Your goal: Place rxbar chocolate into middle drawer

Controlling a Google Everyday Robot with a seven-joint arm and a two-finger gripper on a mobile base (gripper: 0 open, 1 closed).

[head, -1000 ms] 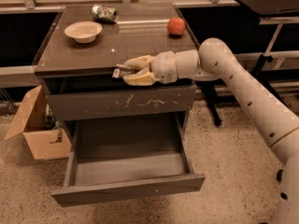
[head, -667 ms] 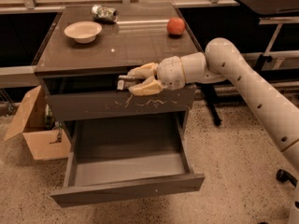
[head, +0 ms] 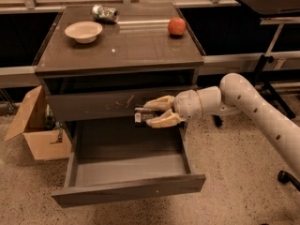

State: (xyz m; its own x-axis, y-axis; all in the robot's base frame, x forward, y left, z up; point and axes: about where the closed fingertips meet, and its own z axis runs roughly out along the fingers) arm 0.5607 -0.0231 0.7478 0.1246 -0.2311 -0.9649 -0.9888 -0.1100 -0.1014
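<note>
Gripper (head: 148, 113) sits just in front of the scratched drawer front (head: 93, 106), at its lower edge, above the back right part of the middle drawer (head: 126, 190). The arm (head: 253, 108) comes in from the right. Both fingers (head: 160, 102) are clamped on the rxbar chocolate (head: 139, 116), one above and one below. The bar is in the air and touches no drawer surface. It pokes out of the fingertips to the left, long axis roughly level and pale-marked end leftmost; the rest is hidden by the fingers.

The middle drawer is pulled well out, its grey box floor bare and open from above. Most free room lies left of and in front of the gripper; the right side wall is near it.

On the tabletop (head: 131, 46) are a bowl (head: 83, 31), a can (head: 104, 13) and an apple (head: 176, 26), all well apart from the gripper. A cardboard box (head: 37, 132) stands on the floor just left of the cabinet.
</note>
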